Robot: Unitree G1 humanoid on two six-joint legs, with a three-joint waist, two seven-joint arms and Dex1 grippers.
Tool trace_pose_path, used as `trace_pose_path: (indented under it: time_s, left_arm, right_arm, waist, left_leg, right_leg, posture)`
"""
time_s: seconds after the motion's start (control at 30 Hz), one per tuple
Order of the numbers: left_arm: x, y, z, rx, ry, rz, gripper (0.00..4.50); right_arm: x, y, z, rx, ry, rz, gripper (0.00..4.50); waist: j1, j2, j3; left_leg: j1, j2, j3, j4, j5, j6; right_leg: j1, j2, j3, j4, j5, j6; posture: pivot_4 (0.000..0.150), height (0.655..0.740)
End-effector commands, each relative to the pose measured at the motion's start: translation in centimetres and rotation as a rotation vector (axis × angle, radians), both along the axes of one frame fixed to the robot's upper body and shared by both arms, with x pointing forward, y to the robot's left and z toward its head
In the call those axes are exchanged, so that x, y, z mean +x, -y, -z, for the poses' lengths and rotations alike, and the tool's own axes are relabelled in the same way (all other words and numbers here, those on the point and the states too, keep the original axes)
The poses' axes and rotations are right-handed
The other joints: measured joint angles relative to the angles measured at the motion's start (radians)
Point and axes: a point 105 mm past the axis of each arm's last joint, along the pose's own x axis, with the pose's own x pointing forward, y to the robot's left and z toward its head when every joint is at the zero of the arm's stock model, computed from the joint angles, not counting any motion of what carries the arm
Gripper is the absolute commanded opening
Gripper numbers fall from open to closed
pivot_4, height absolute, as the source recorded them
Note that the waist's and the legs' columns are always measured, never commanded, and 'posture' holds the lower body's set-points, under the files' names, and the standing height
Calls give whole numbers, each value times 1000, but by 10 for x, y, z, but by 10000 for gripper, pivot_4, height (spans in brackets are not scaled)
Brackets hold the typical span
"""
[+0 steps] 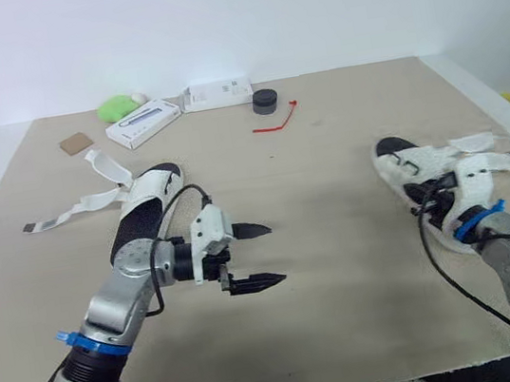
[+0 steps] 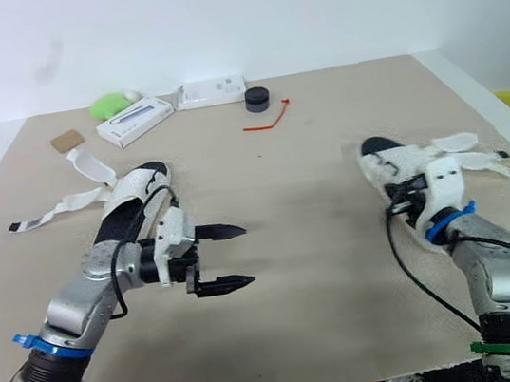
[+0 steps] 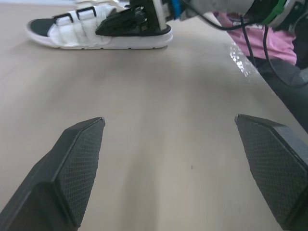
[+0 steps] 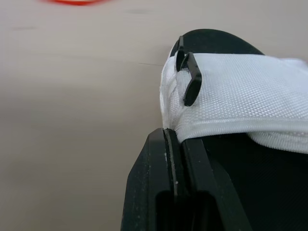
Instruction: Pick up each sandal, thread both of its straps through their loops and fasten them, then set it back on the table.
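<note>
The left sandal [image 1: 147, 207], white with a black footbed, lies at the table's left, its two loose straps [image 1: 59, 216] spread out to the left. My left gripper [image 1: 274, 253] hovers open just right of it, holding nothing, fingers pointing right. The right sandal [image 1: 422, 164] lies at the right with its straps [image 1: 505, 161] trailing off to the right. My right gripper [image 4: 172, 135] is shut, its tips closed on the side edge of that sandal's white mesh upper [image 4: 240, 91], below a black loop [image 4: 191, 79]. It pinches the sandal's edge.
Along the far edge sit a green object [image 1: 118, 108], two white boxes [image 1: 142, 123] [image 1: 216, 93], a black round puck [image 1: 265, 101], a red tie [image 1: 276, 122] and a brown card [image 1: 76, 143]. The bare tabletop [image 1: 339, 236] spans the stretch between the sandals.
</note>
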Motion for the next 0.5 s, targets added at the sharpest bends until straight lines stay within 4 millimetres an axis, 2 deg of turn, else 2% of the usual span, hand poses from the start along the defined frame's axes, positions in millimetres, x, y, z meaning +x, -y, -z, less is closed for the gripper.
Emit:
trace_pose_path:
  time_s: [0.03,0.1,0.2,0.3,0.5]
  left_arm:
    - [-5,-11,-7,-2,19,23,45000]
    - [-6,-16,-7,15,21,27,45000]
    - [-6,-22,-9,26,22,26,45000]
    - [-7,-30,-13,38,26,21,45000]
    - [-14,-37,-17,47,26,13,45000]
  right_arm:
    - [-18,-58,-28,-78,97,-362,946]
    - [-33,-79,-22,-148,73,-557,946]
    - [-52,-95,-11,-251,36,-782,946]
    - [-62,-101,-4,-356,24,-962,946]
    - [-66,-102,3,-421,-3,-1107,946]
  waist:
    - [0,0,0]
    - [2,0,0]
    - [7,0,0]
    - [6,-1,1]
    - [6,-2,1]
  left_leg:
    - [0,1,0,0,0,0]
    - [0,2,-1,0,-1,1]
    - [2,1,-3,0,-1,1]
    - [2,0,-3,0,-2,1]
    - [2,0,-3,0,-3,0]
  right_leg:
    - [0,1,0,0,0,0]
    - [0,2,-2,0,-1,-2]
    - [-1,1,-4,-1,-1,-2]
    - [-2,-2,-4,-2,-2,-1]
    - [-3,-2,-4,-2,-2,-1]
  posture:
    - [1500,7400]
    - [1500,7400]
    - [1500,7400]
    - [1500,7400]
    - [1500,7400]
